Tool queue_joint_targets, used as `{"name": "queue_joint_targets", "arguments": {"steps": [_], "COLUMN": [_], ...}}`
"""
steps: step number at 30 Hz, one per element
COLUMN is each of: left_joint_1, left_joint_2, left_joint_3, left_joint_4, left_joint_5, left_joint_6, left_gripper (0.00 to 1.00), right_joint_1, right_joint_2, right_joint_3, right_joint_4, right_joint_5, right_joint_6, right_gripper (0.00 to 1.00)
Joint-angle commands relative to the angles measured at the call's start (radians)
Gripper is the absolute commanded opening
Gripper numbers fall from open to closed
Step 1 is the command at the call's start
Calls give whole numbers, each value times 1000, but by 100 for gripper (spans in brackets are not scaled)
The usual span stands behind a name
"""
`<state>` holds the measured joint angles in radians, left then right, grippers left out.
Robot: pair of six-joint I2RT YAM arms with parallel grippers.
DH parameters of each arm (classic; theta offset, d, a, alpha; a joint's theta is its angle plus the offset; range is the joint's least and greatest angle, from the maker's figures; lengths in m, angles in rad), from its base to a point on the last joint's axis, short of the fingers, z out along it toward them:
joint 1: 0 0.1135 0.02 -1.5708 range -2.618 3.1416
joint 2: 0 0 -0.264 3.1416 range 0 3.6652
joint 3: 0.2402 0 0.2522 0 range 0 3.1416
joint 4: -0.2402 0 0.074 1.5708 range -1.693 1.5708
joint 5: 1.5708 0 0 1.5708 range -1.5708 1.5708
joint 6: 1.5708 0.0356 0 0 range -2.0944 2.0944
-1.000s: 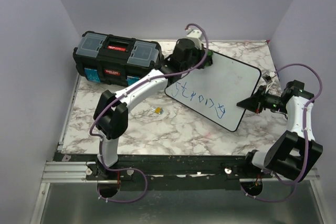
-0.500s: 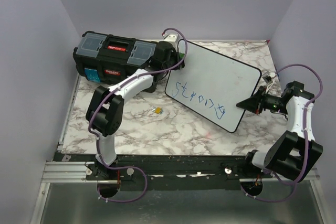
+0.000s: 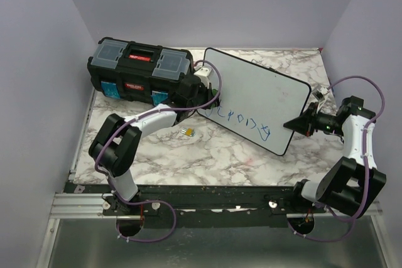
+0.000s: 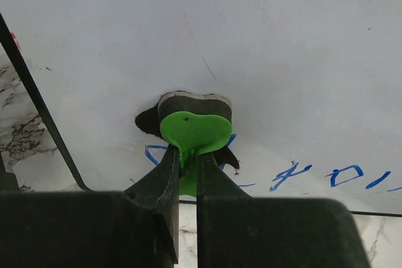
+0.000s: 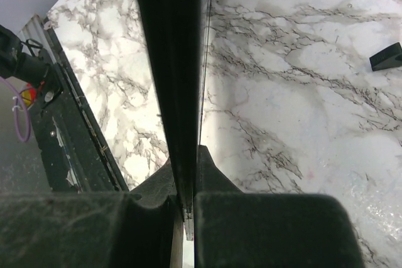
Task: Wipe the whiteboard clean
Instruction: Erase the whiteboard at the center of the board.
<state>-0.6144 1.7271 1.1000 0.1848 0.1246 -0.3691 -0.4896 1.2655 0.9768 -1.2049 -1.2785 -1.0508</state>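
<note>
The work surface is a white table top with grey marble veining (image 3: pixel 188 155), enclosed on three sides by plain lilac walls (image 3: pixel 207 4). An aluminium rail (image 3: pixel 81 202) runs along the near edge, where both arm bases are bolted. A black plastic toolbox with a red label and clear lid compartments (image 3: pixel 138 70) stands at the far left. A small yellow object (image 3: pixel 187 132) lies on the bare marble in front of it; its type cannot be made out.

The large flat white rectangular whiteboard with a thin black rim and rounded corners (image 3: pixel 257 98) occupies the far right part of the table, set diagonally, with its left corner just beside the toolbox. Blue handwritten marker lettering (image 3: pixel 242 120) runs along its near long edge. The remainder of the face is white.

The left gripper (image 4: pixel 188 161) is clenched on a green-handled eraser with a dark felt pad (image 4: pixel 191 133). The pad is pressed on the board face at the left end of the lettering.

The right gripper (image 5: pixel 186 174) is clamped on the board's black rim at the middle of the right short edge. The right wrist view shows the board edge-on between the fingers.
</note>
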Motion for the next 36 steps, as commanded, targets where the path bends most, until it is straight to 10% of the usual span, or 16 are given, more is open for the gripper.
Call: {"name": "queue_joint_targets", "arguments": {"steps": [1, 24, 36], "left_joint_1": [-10, 10, 7], "left_joint_2": [-40, -38, -38], "left_joint_3": [-60, -148, -193], "left_joint_4": [60, 84, 139], "left_joint_5": [-23, -210, -83], "left_joint_6": [45, -23, -21], "left_gripper": [0, 0, 0], "right_joint_1": [23, 26, 26], "right_joint_2": [-21, -13, -23], "right_joint_3": [16, 17, 16], "right_joint_4": [-9, -12, -5], "right_joint_5": [-30, -29, -27], "right_joint_6": [-52, -57, -47], "right_gripper": [1, 1, 1]}}
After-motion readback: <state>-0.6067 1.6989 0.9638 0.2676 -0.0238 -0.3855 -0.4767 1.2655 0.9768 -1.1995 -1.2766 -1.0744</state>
